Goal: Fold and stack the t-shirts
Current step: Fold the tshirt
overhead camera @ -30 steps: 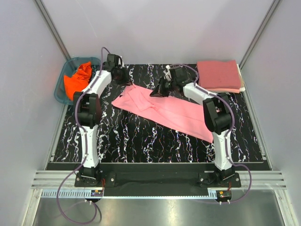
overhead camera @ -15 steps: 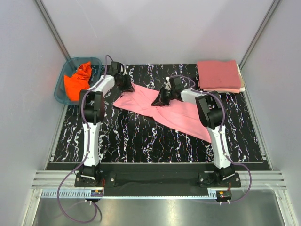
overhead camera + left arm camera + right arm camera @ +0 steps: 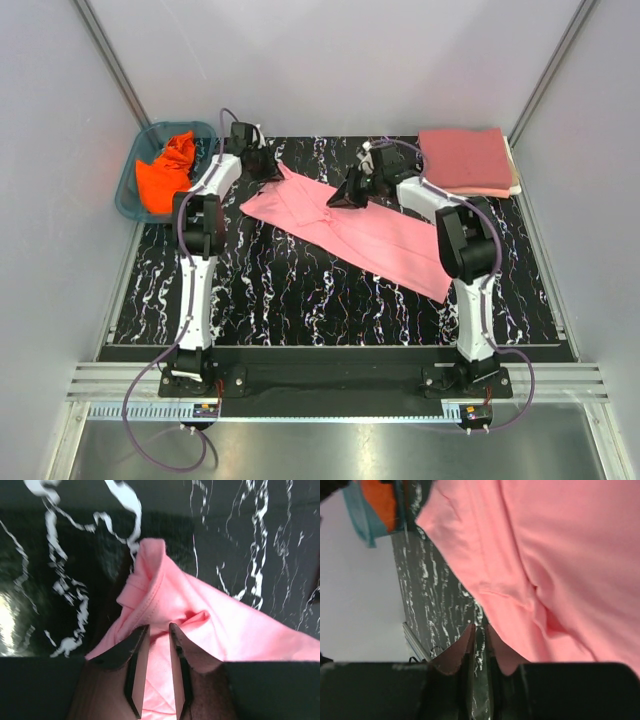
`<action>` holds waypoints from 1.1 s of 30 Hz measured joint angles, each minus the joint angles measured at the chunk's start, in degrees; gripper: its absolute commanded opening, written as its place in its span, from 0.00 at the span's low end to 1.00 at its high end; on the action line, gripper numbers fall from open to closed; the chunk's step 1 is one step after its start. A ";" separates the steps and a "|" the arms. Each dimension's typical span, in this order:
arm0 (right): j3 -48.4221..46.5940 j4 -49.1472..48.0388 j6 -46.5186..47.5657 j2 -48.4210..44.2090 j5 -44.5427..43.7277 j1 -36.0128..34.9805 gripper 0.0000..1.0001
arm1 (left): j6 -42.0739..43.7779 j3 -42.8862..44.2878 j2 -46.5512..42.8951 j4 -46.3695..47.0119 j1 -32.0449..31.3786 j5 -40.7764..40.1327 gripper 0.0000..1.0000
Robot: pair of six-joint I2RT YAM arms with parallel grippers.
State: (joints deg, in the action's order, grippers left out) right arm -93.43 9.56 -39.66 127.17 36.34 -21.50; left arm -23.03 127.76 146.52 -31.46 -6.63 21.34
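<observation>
T-shirts: task partway done. Folded square, the rose-red t-shirt (image 3: 465,158) is sitting at the far right corner of the table (image 3: 250,290), on a cream t-shirt (image 3: 514,180) whose edge is showing beneath. Partly folded into a long strip, the light pink t-shirt (image 3: 370,225) is lying slantwise across mid-table, its soft cotton rumpling into shallow creases. Crumpled, the orange t-shirt (image 3: 168,170) is sitting in the teal basket (image 3: 128,195), far left. Judging two remaining to fold. Narrow, the left gripper (image 3: 159,627) is slightly open at the pink shirt's puckered far corner. Slightly parted, the right gripper (image 3: 479,627) is hovering at the shirt's edge, marbled tabletop showing between its jaws, nothing held.
</observation>
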 measured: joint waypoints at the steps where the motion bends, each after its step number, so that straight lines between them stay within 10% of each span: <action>1: 0.46 0.37 0.13 -2.01 -0.59 0.17 0.20 | -0.17 0.68 0.24 0.00 0.35 0.33 0.30; 17: 19.76 8.55 3.37 -28.15 -11.23 5.22 0.20 | -1.29 -24.57 -22.82 1.33 -1.49 -2.01 0.24; 33: 19.41 12.68 2.93 -31.61 -17.81 5.44 0.19 | -4.04 -22.21 -14.47 -2.03 -2.89 -11.85 0.20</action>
State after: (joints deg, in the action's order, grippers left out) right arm -74.02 22.24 -36.73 95.57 18.52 -16.05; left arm -27.07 105.56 132.05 -33.50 -9.52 9.50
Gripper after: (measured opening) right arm 0.188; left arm 0.200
